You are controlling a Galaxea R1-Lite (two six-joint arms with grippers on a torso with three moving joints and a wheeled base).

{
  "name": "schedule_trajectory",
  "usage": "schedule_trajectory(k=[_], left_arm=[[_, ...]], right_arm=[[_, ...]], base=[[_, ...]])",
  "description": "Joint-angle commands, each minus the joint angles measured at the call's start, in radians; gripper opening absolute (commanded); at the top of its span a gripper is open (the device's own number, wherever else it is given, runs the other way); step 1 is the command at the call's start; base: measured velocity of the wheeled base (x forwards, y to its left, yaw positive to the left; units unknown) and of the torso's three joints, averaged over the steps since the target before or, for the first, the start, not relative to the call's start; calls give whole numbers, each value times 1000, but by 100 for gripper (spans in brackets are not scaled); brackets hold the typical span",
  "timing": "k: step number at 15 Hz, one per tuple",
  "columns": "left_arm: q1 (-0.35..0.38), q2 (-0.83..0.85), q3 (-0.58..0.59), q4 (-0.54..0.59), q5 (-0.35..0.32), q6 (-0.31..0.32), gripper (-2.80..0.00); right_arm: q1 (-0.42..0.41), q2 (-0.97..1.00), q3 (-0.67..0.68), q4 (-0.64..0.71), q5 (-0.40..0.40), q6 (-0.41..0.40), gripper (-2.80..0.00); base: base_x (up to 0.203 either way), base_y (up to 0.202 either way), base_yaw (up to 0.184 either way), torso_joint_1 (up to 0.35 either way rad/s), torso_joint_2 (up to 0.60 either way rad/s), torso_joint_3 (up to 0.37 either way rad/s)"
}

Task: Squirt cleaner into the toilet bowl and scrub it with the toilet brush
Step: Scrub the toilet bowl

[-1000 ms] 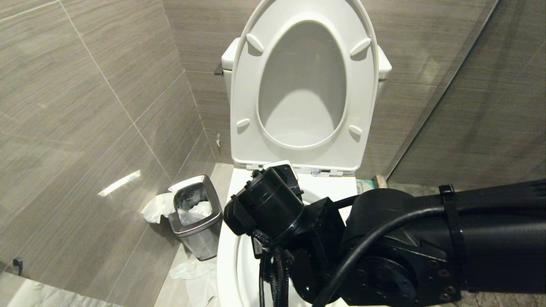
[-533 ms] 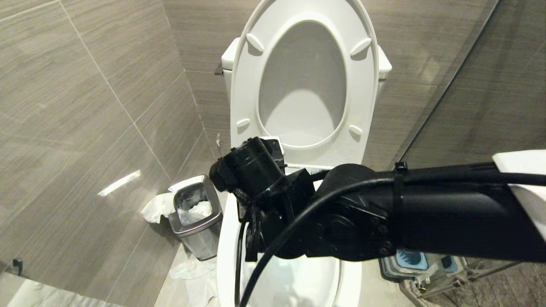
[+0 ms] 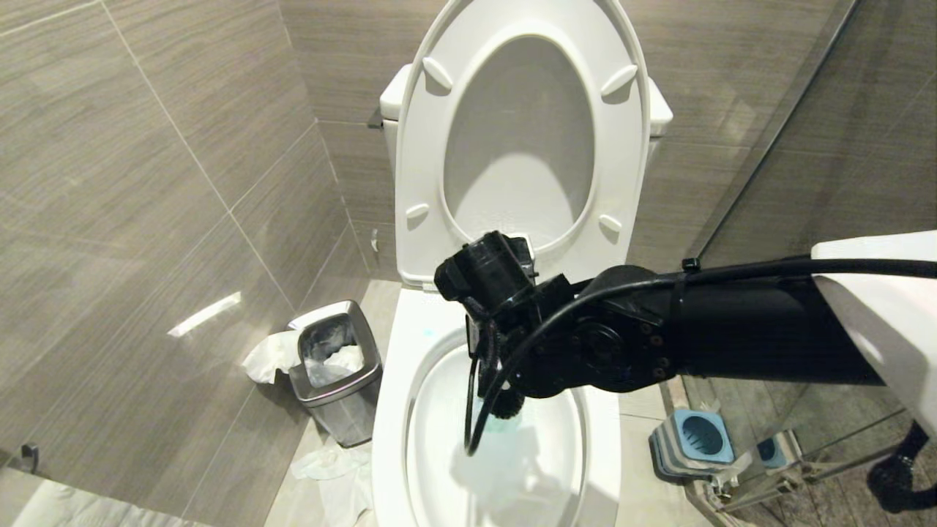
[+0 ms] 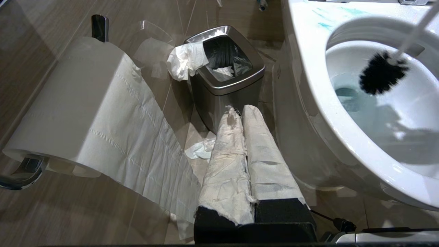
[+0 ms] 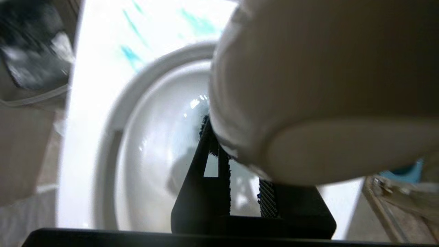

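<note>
**Brush head inside bowl, right gripper clamped on handle**

The toilet bowl (image 3: 392,410) stands with seat and lid (image 3: 521,146) raised against the cistern. The right arm reaches in from the right across the bowl, and the right gripper (image 5: 240,161) is closed narrowly on the white handle of the toilet brush (image 4: 381,72); in the right wrist view the rounded handle end fills the foreground between the black fingers (image 5: 202,178). The handle slopes down into the basin. The black bristle head sits inside the bowl, toward the rear, above the water; whether it touches the ceramic cannot be told. In the head view only part of the bristle head shows below the wrist (image 3: 506,404).

The cleaner (image 4: 325,15) shows as turquoise streaks on the flat rear rim, and the water in the basin carries a pale blue tint.

The left gripper (image 4: 241,113) hangs low beside the bowl's outer wall, its two paper-wrapped fingers pressed together and holding nothing. Just beyond it stands a steel waste bin (image 4: 228,80) with crumpled tissue over its edge. A toilet paper roll (image 4: 68,103) hangs from a wall holder, its tail trailing down. The square grey-and-blue brush holder (image 3: 695,439) sits on the floor on the bowl's right side.
</note>
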Motion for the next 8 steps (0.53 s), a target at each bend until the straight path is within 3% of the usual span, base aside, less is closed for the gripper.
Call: schedule_trajectory(k=[1, 4, 8], left_arm=[[1, 2, 0, 0, 0, 0, -280], [1, 1, 0, 0, 0, 0, -280], [1, 2, 0, 0, 0, 0, -280]], right_arm=[[8, -114, 144, -1, 1, 8, -280], [106, -177, 218, -2, 19, 54, -280], [165, -125, 121, -5, 25, 67, -280]], base=[[0, 0, 0, 0, 0, 0], [0, 0, 0, 0, 0, 0], [0, 0, 0, 0, 0, 0]])
